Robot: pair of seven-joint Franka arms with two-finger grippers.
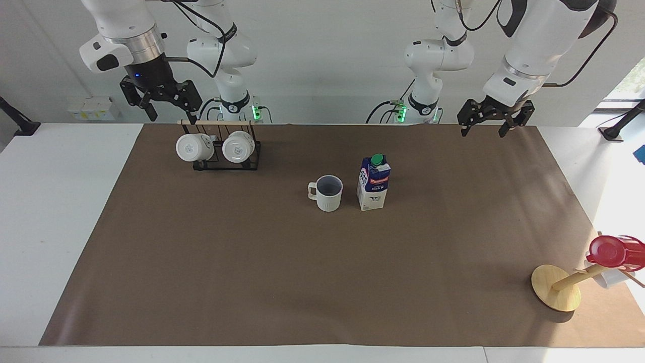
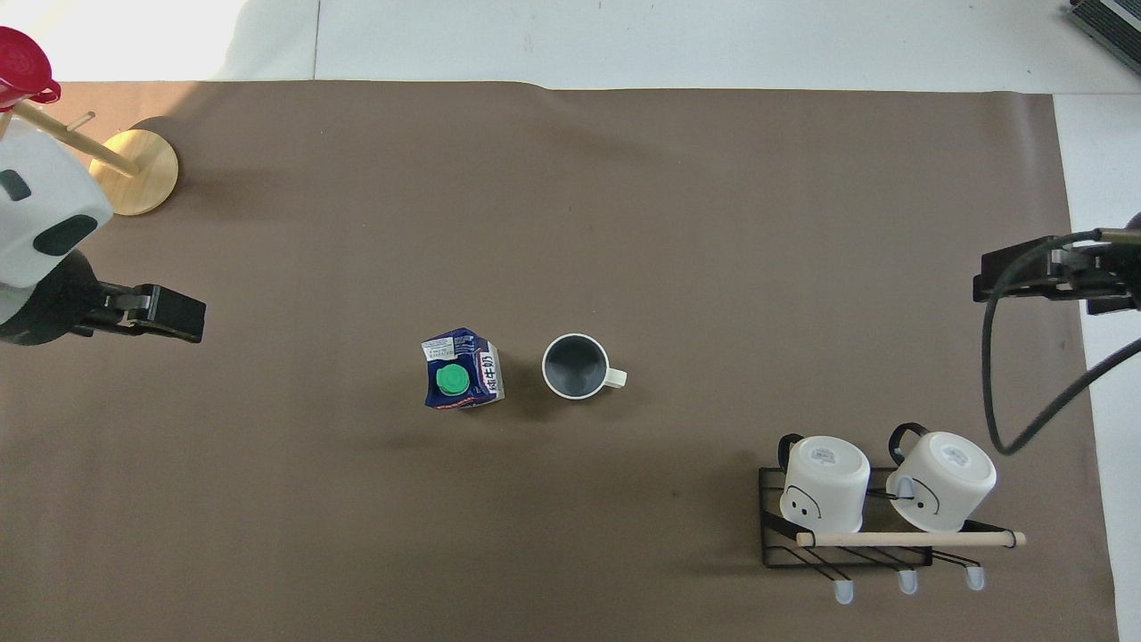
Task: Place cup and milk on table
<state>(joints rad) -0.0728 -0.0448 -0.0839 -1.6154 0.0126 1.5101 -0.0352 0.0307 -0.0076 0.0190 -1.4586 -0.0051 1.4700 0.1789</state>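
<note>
The cream-white cup (image 1: pixel 326 194) (image 2: pixel 576 366) stands upright on the brown paper of the table (image 1: pixel 242 272) (image 2: pixel 677 205), its handle toward the right arm's end. Close beside it, untouched, stands the blue-and-white milk (image 1: pixel 373 184) (image 2: pixel 463 382) with its green cap up. My left gripper (image 1: pixel 484 131) (image 2: pixel 174 314) hangs open and empty in the air over the paper toward the left arm's end, well clear of the milk. Off to the side of the mug rack my right gripper (image 1: pixel 171 115) (image 2: pixel 1003 278) waits, open and empty.
A black wire rack (image 1: pixel 252 159) (image 2: pixel 771 539) with a wooden bar holds two glossy white mugs near the right arm. A wooden stand (image 1: pixel 554 287) (image 2: pixel 134 169) carrying a red cup (image 1: pixel 609 250) (image 2: pixel 22 67) sits at the paper's corner, at the left arm's end.
</note>
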